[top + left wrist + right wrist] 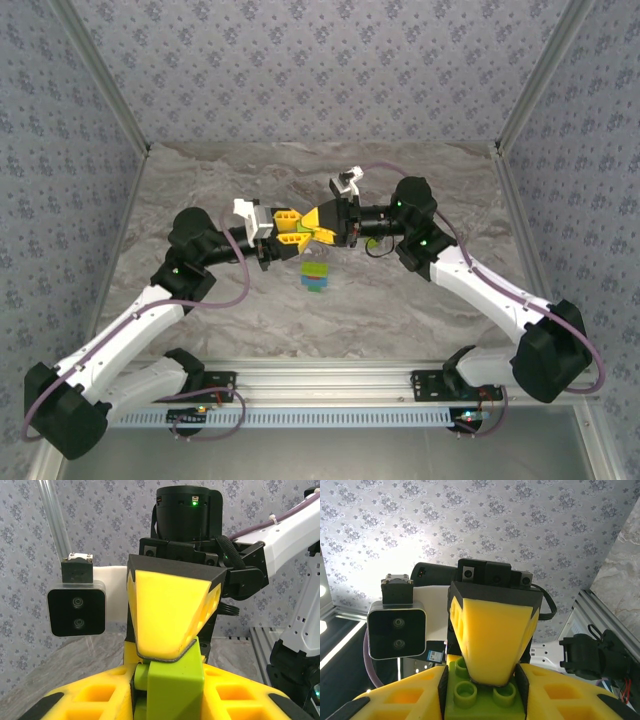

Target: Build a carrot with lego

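Above the middle of the table my left gripper (300, 231) and right gripper (314, 231) meet tip to tip. In the left wrist view the left gripper (170, 692) is shut on a yellow-green lego brick (175, 685), and a yellow finger (167, 615) of the right gripper presses on the brick from above. In the right wrist view the right gripper (483, 697) is shut on a studded yellow-green brick (470, 700); whether it is the same brick I cannot tell. The carrot (316, 277), a small stack of yellow-green, light blue and green bricks, lies on the table just nearer than the grippers.
The marbled table (200, 180) is walled in by patterned panels on three sides. An aluminium rail (330, 385) with the arm bases runs along the near edge. Purple cables (240, 285) loop beside both arms.
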`<state>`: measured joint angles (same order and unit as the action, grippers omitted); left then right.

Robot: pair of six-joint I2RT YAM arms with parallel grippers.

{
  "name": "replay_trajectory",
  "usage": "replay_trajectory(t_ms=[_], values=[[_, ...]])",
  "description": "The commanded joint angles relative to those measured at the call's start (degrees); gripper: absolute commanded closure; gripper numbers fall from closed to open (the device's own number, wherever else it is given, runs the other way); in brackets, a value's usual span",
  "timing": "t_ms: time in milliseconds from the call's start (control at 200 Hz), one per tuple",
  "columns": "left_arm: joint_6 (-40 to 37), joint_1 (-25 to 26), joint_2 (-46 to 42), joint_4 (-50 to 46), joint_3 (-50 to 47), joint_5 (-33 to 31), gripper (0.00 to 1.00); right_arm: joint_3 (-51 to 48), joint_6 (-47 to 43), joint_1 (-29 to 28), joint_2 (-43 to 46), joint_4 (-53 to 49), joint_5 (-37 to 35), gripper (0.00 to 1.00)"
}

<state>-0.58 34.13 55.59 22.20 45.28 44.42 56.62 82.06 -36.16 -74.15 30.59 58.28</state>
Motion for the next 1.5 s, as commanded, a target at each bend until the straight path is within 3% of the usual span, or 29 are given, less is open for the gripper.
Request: replay_trajectory(t_ms=[0,670,1179,1324,1494], values=[[-0.60,-0.20,0.23,-0.52,2.43,0.32,0.69,1.39,-1.65,-0.63,1.99,0.23,0.96,0.59],[-1.16,-0.20,0.17,-1.35,2.72,0.45,0.69,2.18,-3.43,-1.67,2.74,-2.01,1.31,0.55],[-0.91,-0.20,-0.40,-1.67,2.48,0.75,0.70,2.27,-4.91,-1.59,2.97,-3.36,0.61,0.61],[-0.63,-0.20,-0.44,-1.79,2.54,0.74,0.61,2.53,-5.76,-1.57,3.14,-4.38,0.61,0.65],[-0.94,-0.16,-1.09,-3.64,2.45,0.34,0.38,2.89,-9.35,-1.04,3.97,-9.00,0.26,0.66]])
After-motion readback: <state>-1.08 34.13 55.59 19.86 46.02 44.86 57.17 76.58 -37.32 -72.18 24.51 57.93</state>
